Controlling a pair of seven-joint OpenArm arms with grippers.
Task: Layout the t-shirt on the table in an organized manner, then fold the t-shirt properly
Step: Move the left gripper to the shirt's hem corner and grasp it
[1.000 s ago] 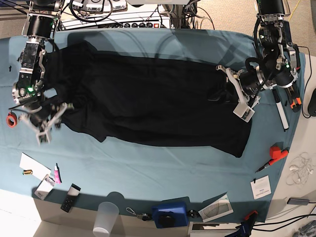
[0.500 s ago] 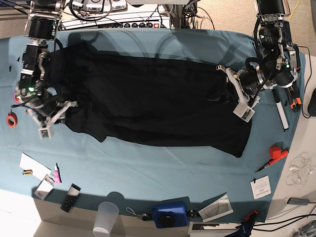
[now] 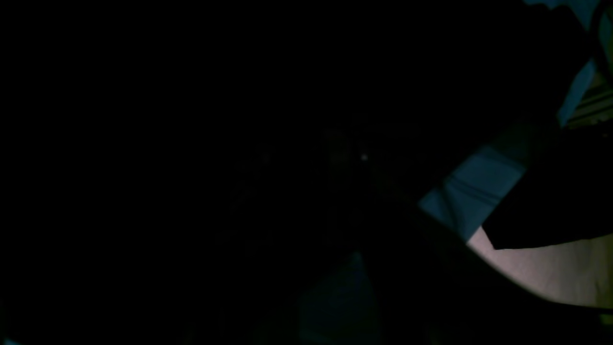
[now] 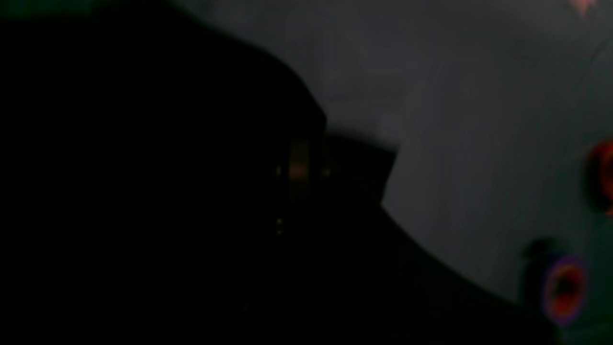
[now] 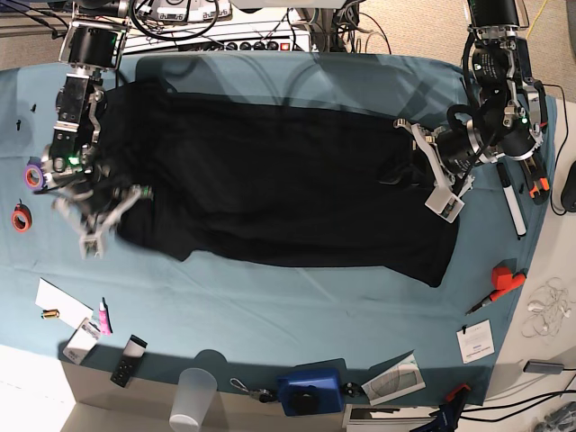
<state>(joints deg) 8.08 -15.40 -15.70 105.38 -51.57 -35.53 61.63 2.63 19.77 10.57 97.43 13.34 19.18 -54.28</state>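
Observation:
The black t-shirt (image 5: 270,180) lies spread lengthwise over the teal table (image 5: 297,306), with no print showing. My right gripper (image 5: 112,216) is blurred at the shirt's near-left sleeve edge and shut there. In the right wrist view, dark t-shirt cloth (image 4: 167,215) fills the left part of the frame. My left gripper (image 5: 423,169) hovers over the shirt's right end. Its white fingers (image 5: 445,202) stand apart with no cloth between them. Black t-shirt cloth (image 3: 191,167) fills nearly all of the left wrist view, and a strip of table (image 3: 471,191) shows beside it.
A purple tape roll (image 5: 33,175) and a red tape roll (image 5: 20,218) lie left of my right gripper. A clear cup (image 5: 192,396), a blue device (image 5: 310,391) and cards (image 5: 475,340) line the front edge. A red tool (image 5: 506,277) and a marker (image 5: 513,207) lie at the right.
My right gripper moved down a little at the shirt's sleeve edge, and it has shut. The left arm has not moved.

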